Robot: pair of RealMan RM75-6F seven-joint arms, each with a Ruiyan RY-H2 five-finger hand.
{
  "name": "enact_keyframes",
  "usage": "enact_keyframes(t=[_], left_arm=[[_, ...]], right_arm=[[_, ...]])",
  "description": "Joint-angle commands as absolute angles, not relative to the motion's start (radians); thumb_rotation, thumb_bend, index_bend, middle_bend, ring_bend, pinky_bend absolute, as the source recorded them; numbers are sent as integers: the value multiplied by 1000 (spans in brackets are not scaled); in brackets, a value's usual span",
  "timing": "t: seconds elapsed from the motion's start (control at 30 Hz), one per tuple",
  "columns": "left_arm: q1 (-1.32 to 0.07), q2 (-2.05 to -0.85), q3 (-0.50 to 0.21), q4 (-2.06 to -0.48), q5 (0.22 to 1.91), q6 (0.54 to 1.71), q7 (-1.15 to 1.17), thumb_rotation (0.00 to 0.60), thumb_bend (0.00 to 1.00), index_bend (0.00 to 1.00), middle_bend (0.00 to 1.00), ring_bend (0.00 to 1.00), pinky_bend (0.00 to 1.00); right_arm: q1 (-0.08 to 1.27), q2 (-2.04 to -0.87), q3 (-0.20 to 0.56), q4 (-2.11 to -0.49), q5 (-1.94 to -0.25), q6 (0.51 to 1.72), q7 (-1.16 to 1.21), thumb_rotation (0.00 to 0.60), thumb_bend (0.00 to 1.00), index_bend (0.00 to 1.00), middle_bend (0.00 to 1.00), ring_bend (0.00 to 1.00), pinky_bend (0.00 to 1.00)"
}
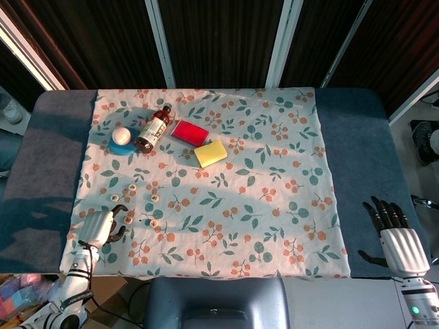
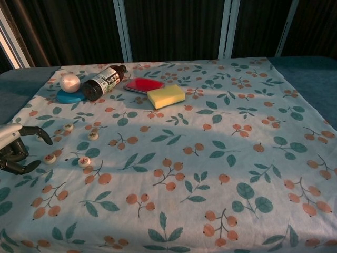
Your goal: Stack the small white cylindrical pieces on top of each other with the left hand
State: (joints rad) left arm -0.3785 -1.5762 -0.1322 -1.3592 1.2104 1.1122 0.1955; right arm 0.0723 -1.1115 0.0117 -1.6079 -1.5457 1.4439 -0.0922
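Floral cotton cloth (image 1: 260,178) covers the grey desk (image 1: 357,137) in the head view. Small white cylindrical pieces (image 1: 132,187) lie scattered below the brown glass bottle (image 1: 152,129), all apart, none stacked. The left hand (image 1: 101,225) hovers just left of the lowest pieces, its dark fingers (image 1: 118,209) spread and holding nothing. The right hand (image 1: 396,241) hovers above the desk far right of the bottle, fingers apart, empty. A yellow rectangular sponge (image 1: 210,153) and red flat case (image 1: 190,131) sit right of the bottle.

From the chest view, the left hand (image 2: 11,149) reaches in beside the pieces (image 2: 83,162), fingers (image 2: 39,132) released. A white ball on a blue dish (image 2: 69,83) lies left of the bottle (image 2: 104,82).
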Motion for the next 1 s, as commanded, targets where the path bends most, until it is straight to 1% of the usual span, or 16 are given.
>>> enact_keyframes(t=[0.03, 0.17, 0.33, 0.63, 1.0], left_arm=[[-384, -1594, -132, -1344, 1210, 1116, 201, 600, 399, 348, 1000, 1000, 1000], [-393, -1612, -127, -1324, 1204, 1102, 211, 600, 397, 364, 1000, 1000, 1000], [-394, -1632, -126, -1294, 1206, 1112, 213, 600, 401, 403, 1000, 1000, 1000], [-396, -1638, -126, -1276, 1196, 1107, 215, 600, 402, 415, 1000, 1000, 1000], [-406, -1648, -130, -1256, 1190, 1090, 195, 600, 400, 452, 1000, 1000, 1000]], right_arm=[[74, -1112, 11, -1608, -1546, 1442, -93, 600, 152, 0, 0, 0, 0], [72, -1110, 12, -1608, -1547, 1447, -87, 600, 152, 0, 0, 0, 0], [69, -1108, 10, -1605, -1554, 1455, -78, 600, 153, 0, 0, 0, 0], [66, -1105, 9, -1603, -1558, 1462, -70, 600, 152, 0, 0, 0, 0], [65, -1105, 10, -1604, -1556, 1462, -72, 600, 153, 0, 0, 0, 0]])
